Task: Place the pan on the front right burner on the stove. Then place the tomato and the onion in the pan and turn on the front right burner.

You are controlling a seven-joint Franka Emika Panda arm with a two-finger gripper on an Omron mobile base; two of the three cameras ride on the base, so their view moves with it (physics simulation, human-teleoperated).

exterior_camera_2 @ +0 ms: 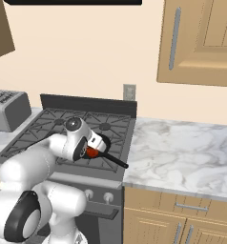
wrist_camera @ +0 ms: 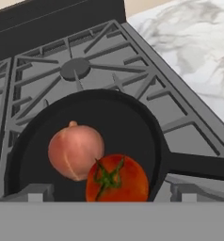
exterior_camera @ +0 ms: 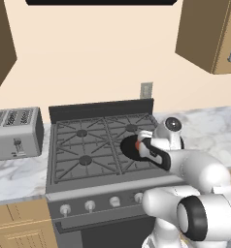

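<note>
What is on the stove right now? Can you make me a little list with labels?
pan: on the front right burner of the stove
onion: inside the pan, touching the tomato
tomato: inside the pan, nearest the gripper
gripper: open, just above the tomato, holding nothing
pan handle: points toward the marble counter

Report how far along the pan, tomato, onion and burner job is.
Done: the pan sits on the stove's front right grate, and both the onion and the tomato lie in it, touching each other. In hand: nothing; the gripper hangs over the tomato with jaws open. Left: turning on the front right burner; no flame shows, and the knobs are untouched.
</note>
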